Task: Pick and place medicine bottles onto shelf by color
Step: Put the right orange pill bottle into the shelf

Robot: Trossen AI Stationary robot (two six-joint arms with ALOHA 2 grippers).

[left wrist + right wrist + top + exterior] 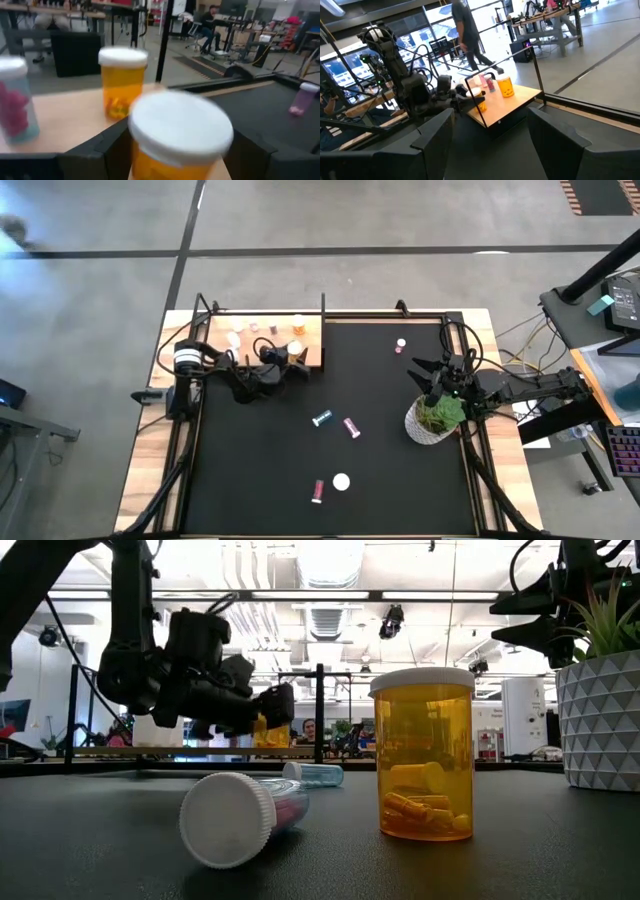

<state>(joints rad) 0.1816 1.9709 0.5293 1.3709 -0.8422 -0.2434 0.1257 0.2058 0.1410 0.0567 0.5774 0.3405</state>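
Medicine bottles: several already stand on the shelf at the far left of the table, among them an orange bottle [298,322] by its back edge; five more are still out on the mat
Table [300,480]: a black mat inside a pale wood frame, an arm at either side
Shelf [310,358]: a pale wood board in the far left corner, with bottles standing across it
Plant pot [430,423]: white, with a green plant, near the right edge, under the right arm
Left gripper [296,363]: pinching an orange bottle with a white cap [170,140] between its fingers, just at the front edge of the shelf
Right gripper [428,367]: spread wide and empty, hanging above the plant pot, waiting
Loose bottles: a blue one [322,418] and a pink one [351,427] lie side by side mid-mat; another pink one [318,491] lies near the front beside an upright bottle [342,481]; a small pink one [401,345] stands far right
Step in hand: by my reading, setting the held orange bottle down on the shelf
Next move: it likely calls for placing it upright near the other orange bottle [121,82], clear of the pink one [17,100], then spreading the fingers and backing off level so the cap is not knocked
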